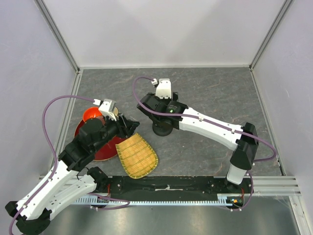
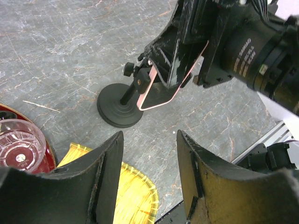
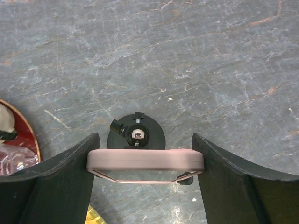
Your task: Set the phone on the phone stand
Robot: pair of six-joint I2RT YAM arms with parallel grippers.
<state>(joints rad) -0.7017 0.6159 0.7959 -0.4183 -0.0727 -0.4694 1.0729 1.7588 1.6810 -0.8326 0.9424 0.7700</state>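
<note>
The phone (image 3: 145,158), pink-edged, sits edge-on between my right gripper's (image 3: 145,137) fingers, which press its two long sides. It is tilted against the clamp bracket (image 2: 140,81) atop the black phone stand (image 2: 119,107). The stand's ball joint (image 3: 137,134) and disc base show just behind the phone. In the top view the right gripper (image 1: 146,104) hangs over the stand (image 1: 162,129) and hides the phone. My left gripper (image 2: 149,135) is open and empty, hovering near the stand's base; it also shows in the top view (image 1: 131,126).
A woven yellow bamboo tray (image 1: 138,156) lies in front of the stand, under the left gripper. A red bowl (image 1: 93,134) holding a clear cup (image 2: 21,144) sits to the left. White walls enclose the grey stone table.
</note>
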